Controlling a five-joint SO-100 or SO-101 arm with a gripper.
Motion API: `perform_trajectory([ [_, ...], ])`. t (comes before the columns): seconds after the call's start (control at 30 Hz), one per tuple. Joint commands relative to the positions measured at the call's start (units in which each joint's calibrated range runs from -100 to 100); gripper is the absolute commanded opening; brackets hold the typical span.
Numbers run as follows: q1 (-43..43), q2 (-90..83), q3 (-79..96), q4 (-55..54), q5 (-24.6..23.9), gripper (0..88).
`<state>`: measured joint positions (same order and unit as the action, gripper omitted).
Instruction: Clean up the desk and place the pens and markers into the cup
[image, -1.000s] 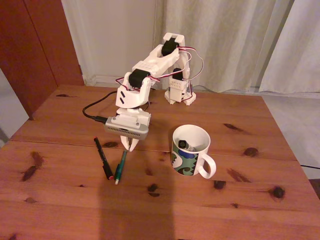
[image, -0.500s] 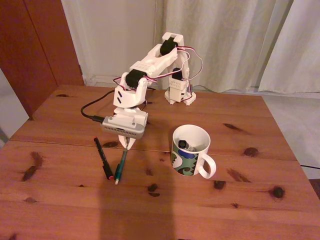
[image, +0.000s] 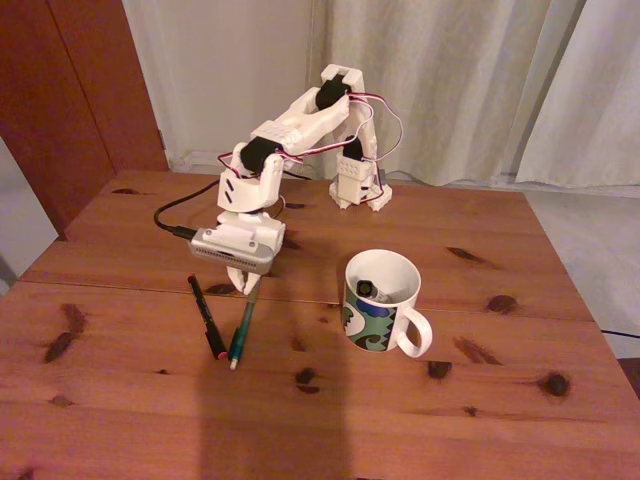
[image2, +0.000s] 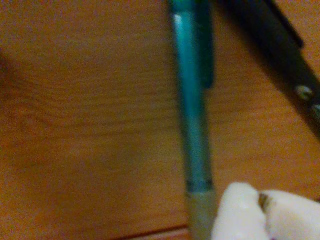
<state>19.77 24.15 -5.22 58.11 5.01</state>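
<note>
The step in hand looks like the pick-up of the teal-green pen (image: 242, 330), which lies flat on the table (image: 500, 420) running from about 12 o'clock down to 6 o'clock in the fixed view, its lower end beside the red tip of the black pen (image: 206, 314). The two pens are apart at their upper ends and nearly meet at the bottom, so the grasp is best made high on the teal barrel, where the black pen leaves the most room. The pincer (image: 245, 287) hangs over that upper end, low to the wood; in the wrist view the teal-green pen (image2: 192, 115) runs straight up the middle, with a white finger (image2: 260, 212) just to its 5 o'clock and a dark part at the 2 o'clock edge. It is shut, seemingly with the pen not yet between its fingers, though the blur leaves this uncertain. A good grasp would centre the barrel between the fingers, come fully down so they do not skate over it, and then squeeze across the barrel. The cup (image: 382, 310) stands at the pincer's 3 o'clock, with something dark already in it; the pen should be lifted clear of the rim and dropped tip down.
</note>
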Motion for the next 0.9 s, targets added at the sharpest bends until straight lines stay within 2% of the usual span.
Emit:
perform_trajectory([
  [0.0,0.1,-0.4,-1.1,-0.5,0.7,0.7],
  [0.57,-0.7,-0.4,-1.1,-0.6,-2.9,0.7],
  [0.87,-0.7,-0.3,-0.4,-0.6,-2.9,0.7],
])
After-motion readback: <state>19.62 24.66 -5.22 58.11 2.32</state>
